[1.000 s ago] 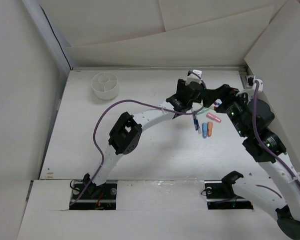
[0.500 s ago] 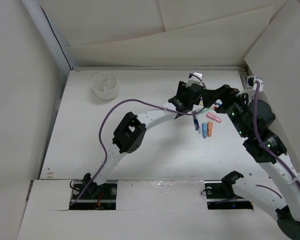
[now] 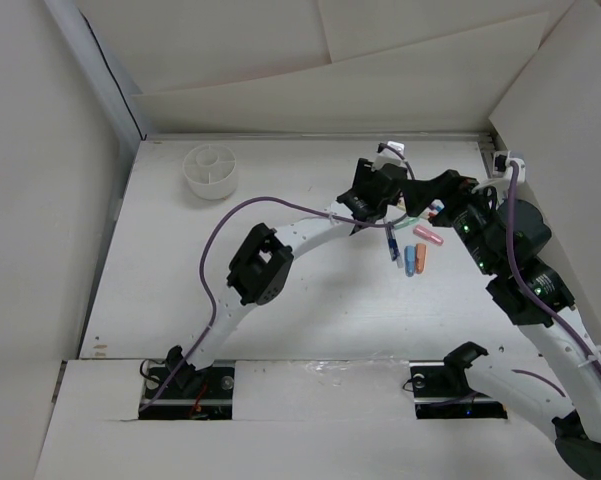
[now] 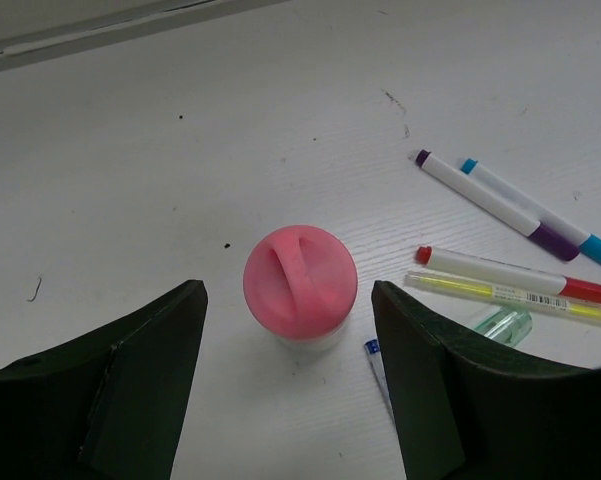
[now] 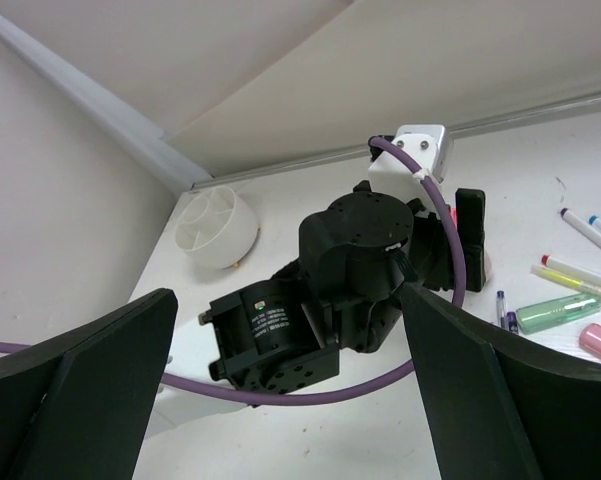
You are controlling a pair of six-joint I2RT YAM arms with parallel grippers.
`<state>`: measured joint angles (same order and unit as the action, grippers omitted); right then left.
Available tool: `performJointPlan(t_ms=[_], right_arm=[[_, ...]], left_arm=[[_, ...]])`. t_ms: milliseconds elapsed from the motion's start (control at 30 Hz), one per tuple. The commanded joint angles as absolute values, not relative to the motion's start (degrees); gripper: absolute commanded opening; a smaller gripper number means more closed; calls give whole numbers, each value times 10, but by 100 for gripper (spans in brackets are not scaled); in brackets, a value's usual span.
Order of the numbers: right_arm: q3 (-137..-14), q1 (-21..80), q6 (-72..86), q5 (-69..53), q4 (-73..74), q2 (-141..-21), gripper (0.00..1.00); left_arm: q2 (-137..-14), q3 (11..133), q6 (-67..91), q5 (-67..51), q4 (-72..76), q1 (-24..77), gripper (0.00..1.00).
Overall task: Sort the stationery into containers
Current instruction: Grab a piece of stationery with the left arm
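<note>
A short tube with a round pink cap stands upright on the white table. My left gripper is open, its dark fingers on either side of the tube with a gap on each side. To the tube's right lie thin pens with purple, blue and red caps, and a yellow one. Stubby pink, orange and blue pieces lie nearby. The round white divided cup stands at the far left. My right gripper hangs wide open above the left wrist, holding nothing.
A green translucent piece and a small blue-tipped pen lie beside the tube. The left arm's purple cable loops under my right gripper. The two arms crowd together at the table's right. A raised wall bounds the far edge.
My left gripper's jaws have narrowed a little around the pink-capped tube, and the left arm's elbow has shifted slightly right. The right arm has held still.
</note>
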<state>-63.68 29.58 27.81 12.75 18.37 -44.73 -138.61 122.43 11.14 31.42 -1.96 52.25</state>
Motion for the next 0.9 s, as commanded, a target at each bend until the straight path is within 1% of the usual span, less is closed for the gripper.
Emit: performJointPlan(t_ms=[0,67,100,167,367,500,533,667,833,867], right_arm=[[-641,292,269,114,160,-446,100],[-641,292,269,114,160,-446,100],[-641,292,269,114,160,-446,100],[-641,292,269,109,160,-446,100],[-629,292,269,104,155,-451,99],[-623,292,264,104,155,-451,98],[-623,292,264,104,149,-451,98],[-618,292,264,109,149,-451,96],[-606,292,264,109,144,-456,96],[-600,292,264,109,144,-456,95]], left_arm=[[-1388,1250,105,319,-10,518,63],[-1388,1255,105,319,-10,518,62],[-1388,1255,105,319,-10,518,59],[-1388,1255,105,319,-3,518,56],[-1388,1255,100,319,11,518,53],[-1388,1255,100,319,21,518,42],[-1388,1255,100,319,21,518,36],[-1369,1228,106,319,43,518,24],[-1324,1159,112,330,78,518,17],[-1316,1149,112,330,88,518,17]])
